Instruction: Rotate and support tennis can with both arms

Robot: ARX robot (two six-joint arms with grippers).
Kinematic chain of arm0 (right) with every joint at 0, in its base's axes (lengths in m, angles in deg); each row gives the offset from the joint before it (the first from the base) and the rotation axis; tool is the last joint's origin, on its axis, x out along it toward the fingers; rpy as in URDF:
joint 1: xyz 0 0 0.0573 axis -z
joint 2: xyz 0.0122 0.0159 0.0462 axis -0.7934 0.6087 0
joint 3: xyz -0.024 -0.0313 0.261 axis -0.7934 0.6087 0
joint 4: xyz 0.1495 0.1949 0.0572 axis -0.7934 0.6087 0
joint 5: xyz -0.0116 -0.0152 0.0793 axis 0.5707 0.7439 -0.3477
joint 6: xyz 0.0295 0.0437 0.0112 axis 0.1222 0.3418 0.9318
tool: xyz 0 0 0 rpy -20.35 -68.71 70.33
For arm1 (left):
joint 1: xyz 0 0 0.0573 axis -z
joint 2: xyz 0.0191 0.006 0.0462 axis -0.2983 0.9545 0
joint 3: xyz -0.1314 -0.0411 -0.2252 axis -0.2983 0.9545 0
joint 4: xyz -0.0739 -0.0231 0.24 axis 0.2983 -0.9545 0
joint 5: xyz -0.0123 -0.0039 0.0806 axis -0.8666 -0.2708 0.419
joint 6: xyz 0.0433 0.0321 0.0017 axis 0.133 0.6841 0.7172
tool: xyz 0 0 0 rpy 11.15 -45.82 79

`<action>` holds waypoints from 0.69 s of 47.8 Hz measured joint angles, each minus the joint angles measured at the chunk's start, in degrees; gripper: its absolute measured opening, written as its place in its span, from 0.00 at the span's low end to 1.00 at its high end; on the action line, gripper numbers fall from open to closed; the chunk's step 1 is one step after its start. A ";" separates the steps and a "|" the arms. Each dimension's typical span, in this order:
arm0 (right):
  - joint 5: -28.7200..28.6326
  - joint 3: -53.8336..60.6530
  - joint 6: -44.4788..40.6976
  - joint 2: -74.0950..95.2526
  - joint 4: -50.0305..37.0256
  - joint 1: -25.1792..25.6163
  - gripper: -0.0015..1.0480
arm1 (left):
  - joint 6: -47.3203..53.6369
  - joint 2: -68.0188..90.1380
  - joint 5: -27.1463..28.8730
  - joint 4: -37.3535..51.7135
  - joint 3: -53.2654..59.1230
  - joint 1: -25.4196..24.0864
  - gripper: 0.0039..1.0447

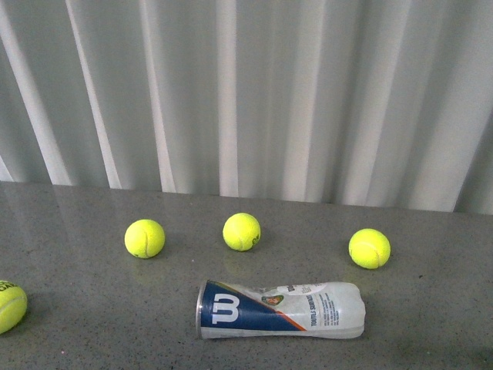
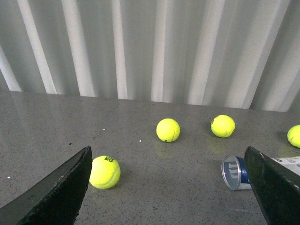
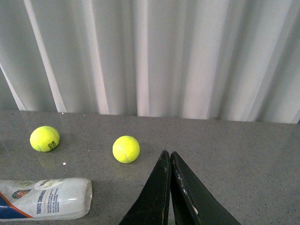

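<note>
Before a pale pleated curtain (image 1: 246,92), the grey speckled worktop (image 1: 77,331) carries the tennis can (image 1: 281,310). The can lies on its side close to the near edge, a little right of the middle, with its metal-rimmed mouth toward the left edge and its clear closed end toward the right. Neither arm shows in the front view and nothing touches the can, so the task appears to be at its opening step, the approach, with no turning or supporting begun. The left gripper (image 2: 167,152) hangs over the worktop with its jaws spread wide and empty, and the can's rimmed end shows partly behind one of them. The right gripper (image 3: 168,153) has its jaws pressed together on nothing, with the can's clear end off to one side. The next move likely calls for both arms to close in on the can's two ends. The right jaws must part first if they are to grip rather than prop, since a smooth round tube may roll under a one-sided push. Four tennis balls share the worktop. Three sit in a loose row behind the can, a left ball (image 1: 145,238), a middle ball (image 1: 242,232) and a right ball (image 1: 369,248), and a fourth ball (image 1: 9,306) sits at the left edge. All lie apart from the can, and the fourth ball seems nearest the left arm's likely path.
</note>
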 joint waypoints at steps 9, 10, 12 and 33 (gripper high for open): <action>-0.11 2.78 -0.02 -6.82 3.52 0.00 0.03 | 0.00 0.00 0.00 0.00 0.00 0.00 0.94; -0.11 3.48 -0.02 -7.15 2.60 0.00 0.03 | 0.00 0.00 0.00 0.00 0.02 0.00 0.94; -0.07 4.42 0.00 -8.31 3.19 0.00 0.03 | 0.00 0.00 0.00 0.00 0.00 0.00 0.94; -0.04 4.70 -0.02 -22.95 17.11 0.00 0.03 | 0.00 0.02 0.00 0.00 0.00 0.00 0.94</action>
